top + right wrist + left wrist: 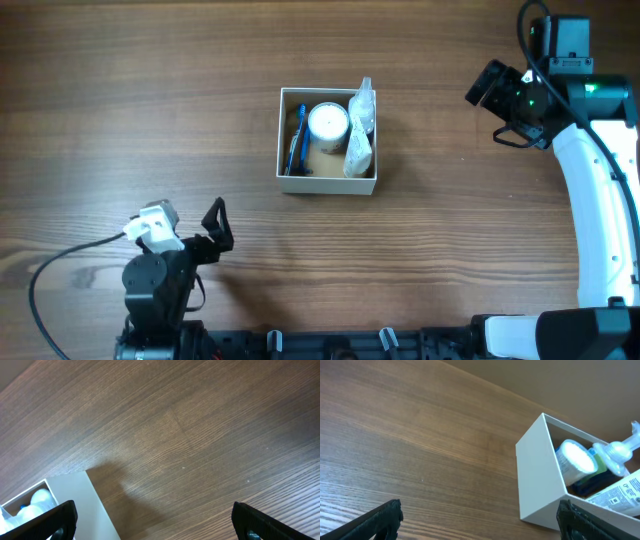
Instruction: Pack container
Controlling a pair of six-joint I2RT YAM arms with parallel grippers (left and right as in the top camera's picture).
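The container (284,140), a square white cardboard box with a tan inside, sits mid-table. It holds a round white-lidded jar (327,122), a blue toothbrush (297,140) along its left wall and a clear wrapped tube (359,135) along its right wall. The box also shows in the left wrist view (537,475) and in the right wrist view (97,510). My left gripper (216,228) is open and empty at the front left, away from the box. My right gripper (490,92) is open and empty at the far right, above the table.
The wooden table (150,100) surrounds the box. A black cable (45,270) loops near the left arm base. The white right arm (600,200) runs along the right edge.
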